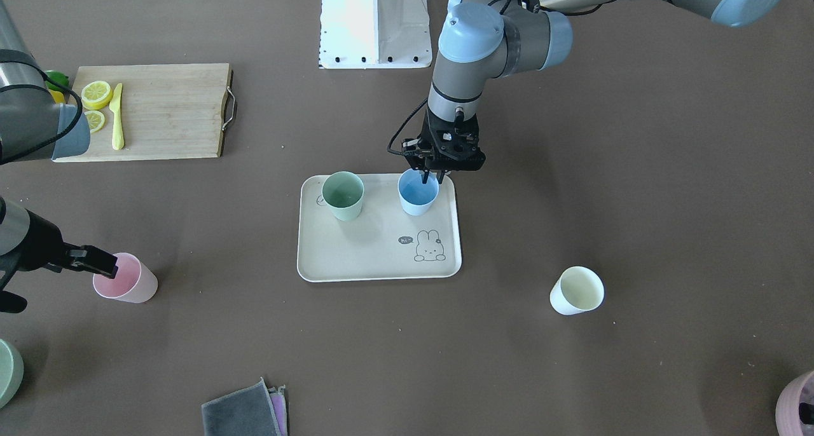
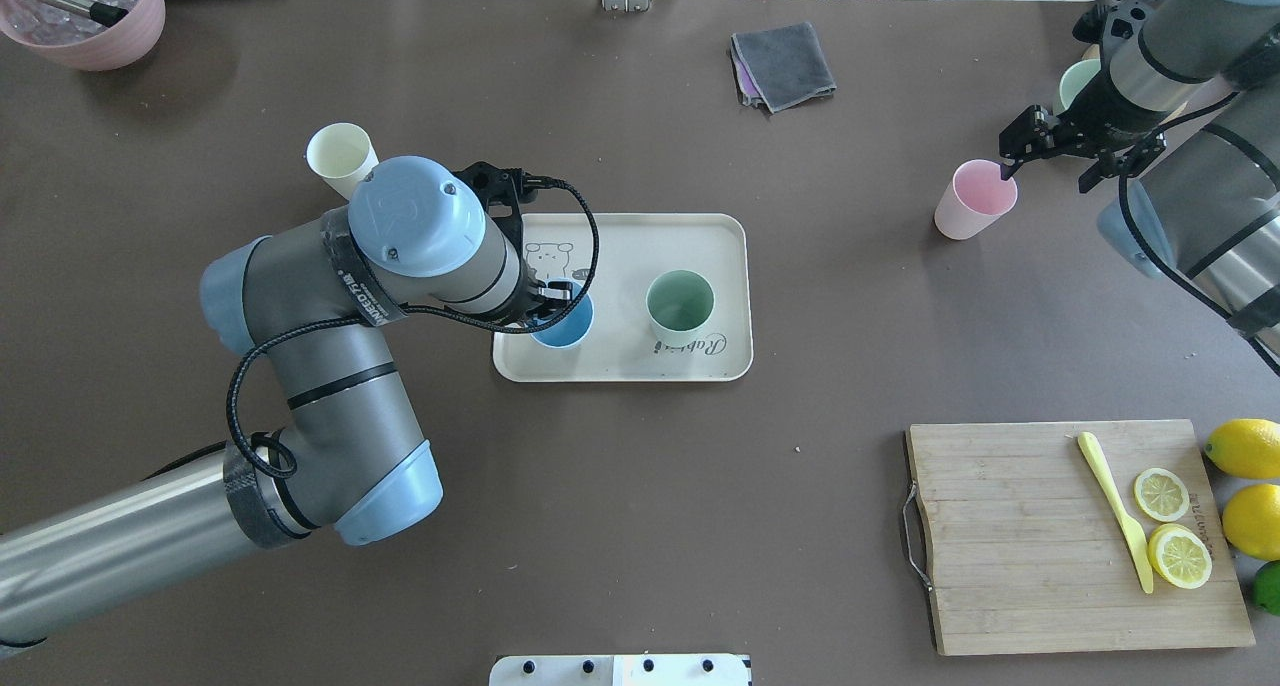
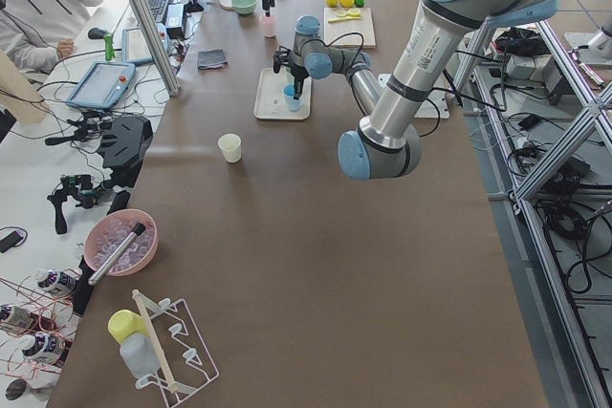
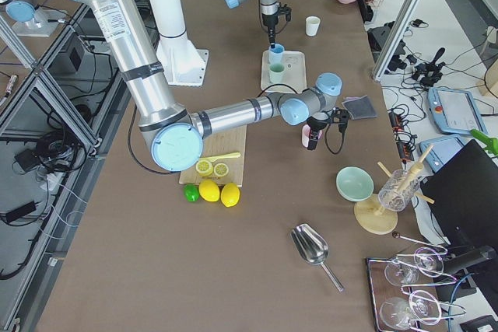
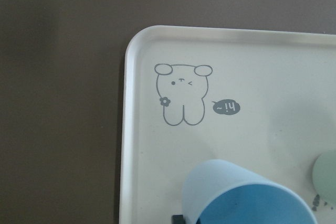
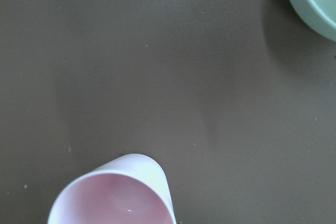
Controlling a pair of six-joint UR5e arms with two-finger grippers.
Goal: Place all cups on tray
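Note:
The cream tray (image 1: 375, 252) (image 2: 640, 241) lies mid-table. The green cup (image 1: 343, 196) (image 2: 680, 306) and the blue cup (image 1: 418, 197) (image 2: 565, 328) stand on it. My left gripper (image 1: 432, 177) (image 2: 553, 298) points down, shut on the blue cup's rim; the left wrist view shows that cup (image 5: 247, 198) beside the bunny drawing. The pink cup (image 1: 127, 280) (image 2: 972, 201) (image 6: 118, 195) is on the table off the tray, and my right gripper (image 1: 105, 267) (image 2: 1005, 171) is open at its rim. The pale yellow cup (image 1: 577, 290) (image 2: 340, 158) stands alone on the table.
A wooden cutting board (image 1: 165, 112) (image 2: 1030, 546) holds lemon slices and a yellow knife. A sage bowl (image 1: 6, 372) (image 6: 315, 1) sits close behind the pink cup. A mauve pot (image 1: 795, 404) and a grey cloth (image 1: 245, 410) lie at the table's far edge.

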